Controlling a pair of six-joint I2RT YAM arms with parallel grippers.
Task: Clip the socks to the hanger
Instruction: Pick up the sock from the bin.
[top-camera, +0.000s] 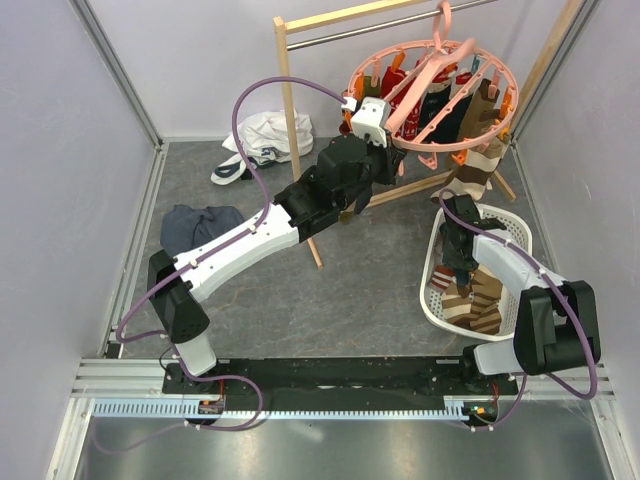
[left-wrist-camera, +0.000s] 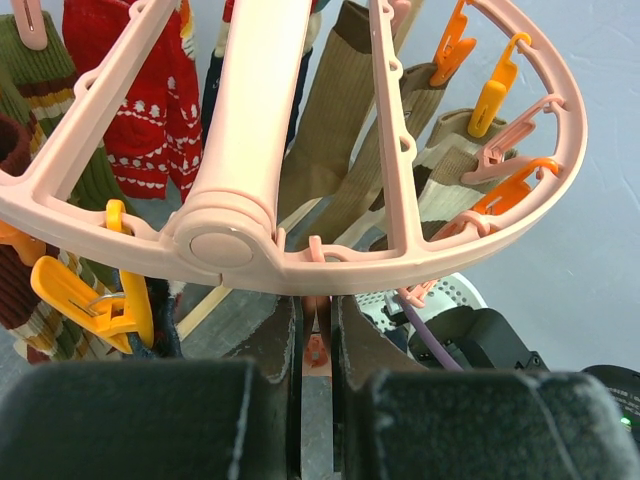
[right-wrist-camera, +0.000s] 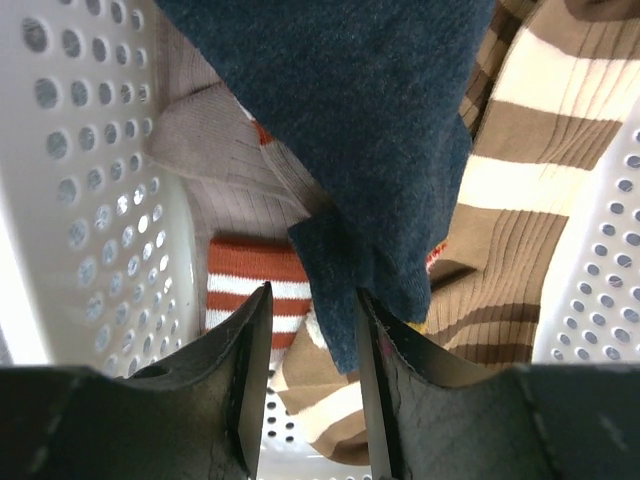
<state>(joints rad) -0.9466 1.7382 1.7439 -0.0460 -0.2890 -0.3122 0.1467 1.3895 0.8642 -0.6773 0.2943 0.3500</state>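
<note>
Left tool (left-wrist-camera: 315, 308): raised to the near rim of the hanger (left-wrist-camera: 250, 130). Its jaws are drawn almost together, leaving only a narrow slot, and they pinch a pink clip (left-wrist-camera: 315, 352) that hangs just under the ring.

Hanger: hooked on the metal bar of the wooden rail (top-camera: 290, 100), above the bench (top-camera: 370, 290). Hanging socks (left-wrist-camera: 340, 110) in red, tan and brown are already clipped round the ring. Several orange clips (left-wrist-camera: 490, 95) on the far rim hold socks.

Right tool (right-wrist-camera: 312, 300): down inside the white perforated basket (right-wrist-camera: 100, 200) at the right of the bench. Its jaws are partly closed, closing on the lower end of a navy sock (right-wrist-camera: 350, 120), which hangs into the gap beside the right finger. Beneath it lie brown-and-cream striped socks (right-wrist-camera: 540, 200) and a red-and-white striped sock (right-wrist-camera: 245, 285).
</note>
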